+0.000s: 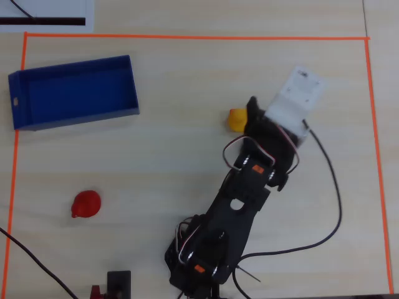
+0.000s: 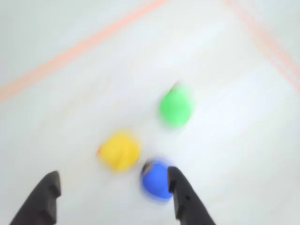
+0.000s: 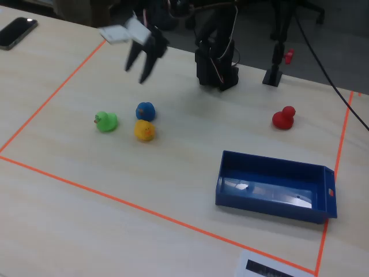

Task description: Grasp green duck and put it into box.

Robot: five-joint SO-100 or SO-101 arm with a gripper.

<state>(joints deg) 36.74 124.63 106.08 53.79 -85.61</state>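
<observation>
Three ducks, green duck included, sit beneath the open, empty pincer; no writing is legible.

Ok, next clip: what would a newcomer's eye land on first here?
Three small ducks cluster on the pale table: the green duck, a blue duck and a yellow duck. The open gripper hangs above them. The empty blue box sits apart, a red duck beyond it.

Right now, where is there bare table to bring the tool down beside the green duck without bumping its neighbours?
In the fixed view, bare table lies left of the lime-green rubber duck, toward the orange tape line. Its right side is crowded: the blue duck and yellow duck sit close together there. The open tool hangs above them.
</observation>
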